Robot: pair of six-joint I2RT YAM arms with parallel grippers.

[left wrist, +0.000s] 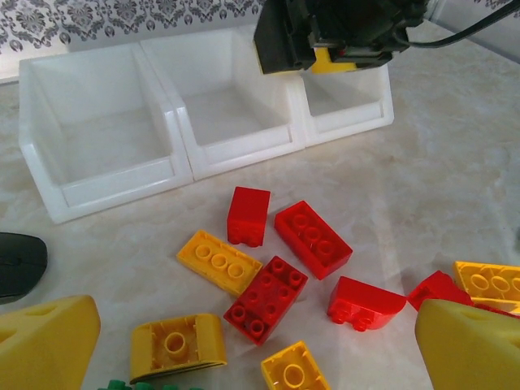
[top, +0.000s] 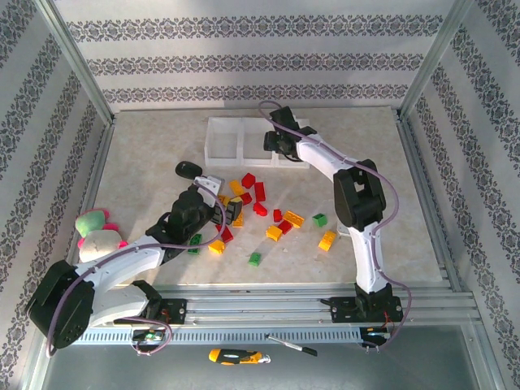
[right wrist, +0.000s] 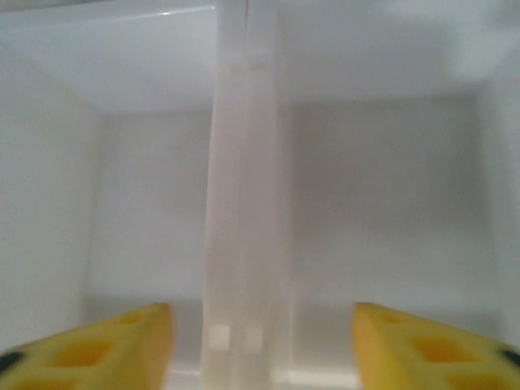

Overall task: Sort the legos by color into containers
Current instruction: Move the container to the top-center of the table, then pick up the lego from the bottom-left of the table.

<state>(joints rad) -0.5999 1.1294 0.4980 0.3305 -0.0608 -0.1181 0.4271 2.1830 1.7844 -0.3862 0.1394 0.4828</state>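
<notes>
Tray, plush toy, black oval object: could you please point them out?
Tray (left wrist: pixel 114 180): left wrist view, front wall.
Plush toy (top: pixel 97 240): top external view, body.
Black oval object (top: pixel 188 170): top external view, middle.

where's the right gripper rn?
Far centre of the table in the top view: the right gripper hangs over the white tray, above the wall between its middle and right compartments.

Lab-style robot test cell, aluminium frame post (top: pixel 78 57), damask-patterned wall panels (top: pixel 244 49), marble-look tabletop (top: pixel 146 154), slotted mounting rail (top: pixel 260 302).
</notes>
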